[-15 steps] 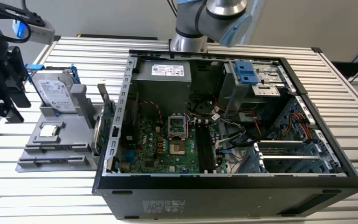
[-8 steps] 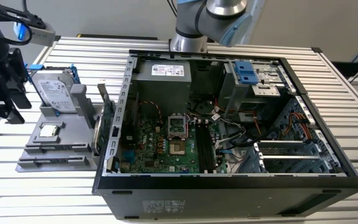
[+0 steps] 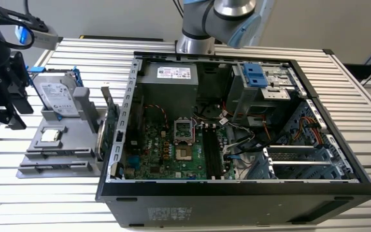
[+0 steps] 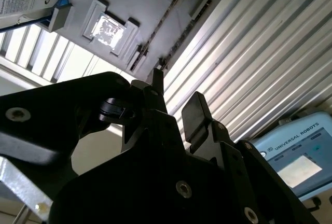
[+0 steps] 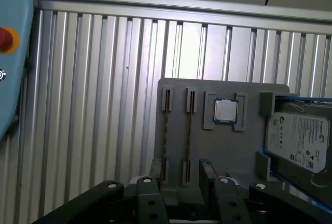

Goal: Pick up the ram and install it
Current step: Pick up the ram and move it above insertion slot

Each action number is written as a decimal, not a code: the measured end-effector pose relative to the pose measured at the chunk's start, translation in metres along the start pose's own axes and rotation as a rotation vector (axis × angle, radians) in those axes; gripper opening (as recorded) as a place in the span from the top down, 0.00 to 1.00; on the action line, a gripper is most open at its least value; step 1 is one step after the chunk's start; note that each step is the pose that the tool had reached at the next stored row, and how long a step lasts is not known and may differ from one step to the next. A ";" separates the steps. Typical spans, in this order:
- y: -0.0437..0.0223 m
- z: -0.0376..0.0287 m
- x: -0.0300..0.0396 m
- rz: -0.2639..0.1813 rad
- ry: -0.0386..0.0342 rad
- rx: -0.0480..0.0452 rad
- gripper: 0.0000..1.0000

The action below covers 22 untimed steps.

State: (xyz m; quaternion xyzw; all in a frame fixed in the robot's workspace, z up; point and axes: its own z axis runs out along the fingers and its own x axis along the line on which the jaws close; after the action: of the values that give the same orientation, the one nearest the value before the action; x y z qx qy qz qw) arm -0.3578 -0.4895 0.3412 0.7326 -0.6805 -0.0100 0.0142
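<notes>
Table (image 3: 359,92): slatted aluminium profiles, with a plain pale wall (image 3: 108,19) behind.
PC case (image 3: 237,203): black tower lying on its side, open. A green motherboard (image 3: 166,150) is inside, and the power supply carries a white printed label (image 3: 174,72).
Arm (image 3: 234,14): grey and blue joint behind the case.
Gripper (image 4: 176,92): black, jaws released, nothing between them. It hovers over the slotted end of the tray.
Tray (image 3: 44,166): grey parts holder at the exterior view's left of the case.
Pendant (image 4: 296,164): light blue with a screen, lying on the slats.
Hard drive (image 3: 56,94): silver with a printed label, in a blue frame, propped in the tray.
Expansion card (image 3: 110,121): green, standing on edge between the tray and the case.
Ram (image 5: 189,130): probably the thin edge-on strip in a tray slot under the gripper, but I cannot tell for sure.
CPU (image 5: 226,111): shiny square in a tray pocket beside the slots.
</notes>
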 end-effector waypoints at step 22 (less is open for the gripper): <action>0.0003 0.0082 -0.0001 0.000 0.0030 -0.0002 1.00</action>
State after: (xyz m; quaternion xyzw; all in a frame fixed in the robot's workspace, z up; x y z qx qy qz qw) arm -0.3584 -0.4895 0.3330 0.7325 -0.6805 -0.0090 0.0153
